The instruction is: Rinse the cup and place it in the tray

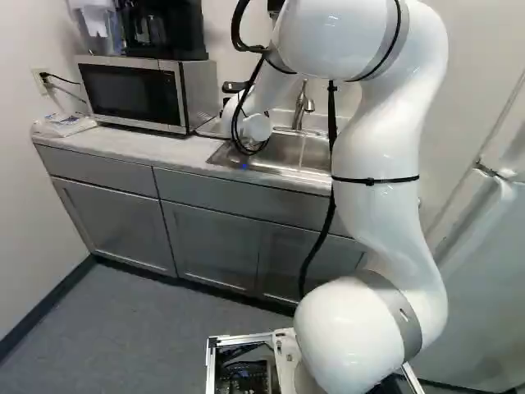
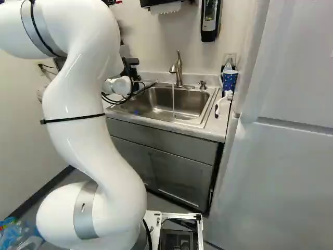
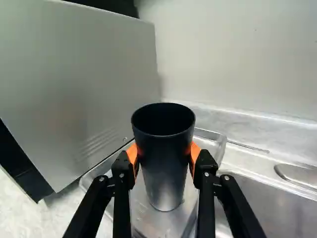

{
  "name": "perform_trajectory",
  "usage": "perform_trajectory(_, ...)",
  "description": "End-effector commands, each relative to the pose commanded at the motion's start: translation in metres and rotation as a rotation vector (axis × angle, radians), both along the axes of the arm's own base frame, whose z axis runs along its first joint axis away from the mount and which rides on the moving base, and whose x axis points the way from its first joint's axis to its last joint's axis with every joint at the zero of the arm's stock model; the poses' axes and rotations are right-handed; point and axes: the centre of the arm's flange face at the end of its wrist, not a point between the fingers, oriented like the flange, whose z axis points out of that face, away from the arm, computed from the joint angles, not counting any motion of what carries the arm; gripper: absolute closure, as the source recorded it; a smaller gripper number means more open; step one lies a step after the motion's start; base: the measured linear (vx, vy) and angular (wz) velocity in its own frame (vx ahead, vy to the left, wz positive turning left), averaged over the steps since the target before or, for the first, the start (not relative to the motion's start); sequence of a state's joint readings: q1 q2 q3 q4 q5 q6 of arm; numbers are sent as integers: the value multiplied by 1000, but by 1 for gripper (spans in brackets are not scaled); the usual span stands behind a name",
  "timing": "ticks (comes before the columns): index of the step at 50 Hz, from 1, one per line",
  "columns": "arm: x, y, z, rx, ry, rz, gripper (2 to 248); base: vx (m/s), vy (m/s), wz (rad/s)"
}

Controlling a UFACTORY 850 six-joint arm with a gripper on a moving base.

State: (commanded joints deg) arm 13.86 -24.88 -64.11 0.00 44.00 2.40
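With the tool (image 3: 163, 152) closed on the black cup (image 3: 166, 176), upright over the tray (image 3: 154, 224), placing appears in hand; next: lower until the cup's base is supported, then release.

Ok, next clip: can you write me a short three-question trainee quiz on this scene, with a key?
1. True or false: the black two-fingered end effector stands open, touching nothing, beside the dark, tapered cup.

2. What comes from the curved metal faucet?
a) steam
b) running water
c) nothing

3. Fill in: in the wrist view, the shallow, shiny tray lies between the stainless-steel sink and the silver, box-shaped ____.

Key: 1 false; 2 b; 3 microwave
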Motion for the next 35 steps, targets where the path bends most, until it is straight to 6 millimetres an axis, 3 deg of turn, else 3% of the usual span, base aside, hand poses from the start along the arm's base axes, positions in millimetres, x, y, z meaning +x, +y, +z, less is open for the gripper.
perform_trajectory(8, 0, 0, 0, 0, 0, 0, 129, 0, 0, 0)
perform_trajectory(9, 0, 0, 0, 0, 0, 0, 114, 0, 0, 0)
perform_trajectory(13, 0, 0, 0, 0, 0, 0, 114, 0, 0, 0)
perform_trajectory(14, 0, 0, 0, 0, 0, 0, 81, 0, 0, 0)
perform_trajectory(18, 0, 0, 0, 0, 0, 0, 81, 0, 0, 0)
perform_trajectory(19, 0, 0, 0, 0, 0, 0, 46, 0, 0, 0)
perform_trajectory(24, 0, 0, 0, 0, 0, 0, 46, 0, 0, 0)
perform_trajectory(25, 0, 0, 0, 0, 0, 0, 9, 0, 0, 0)
perform_trajectory(35, 0, 0, 7, 3, -12, 0, 3, 0, 0, 0)
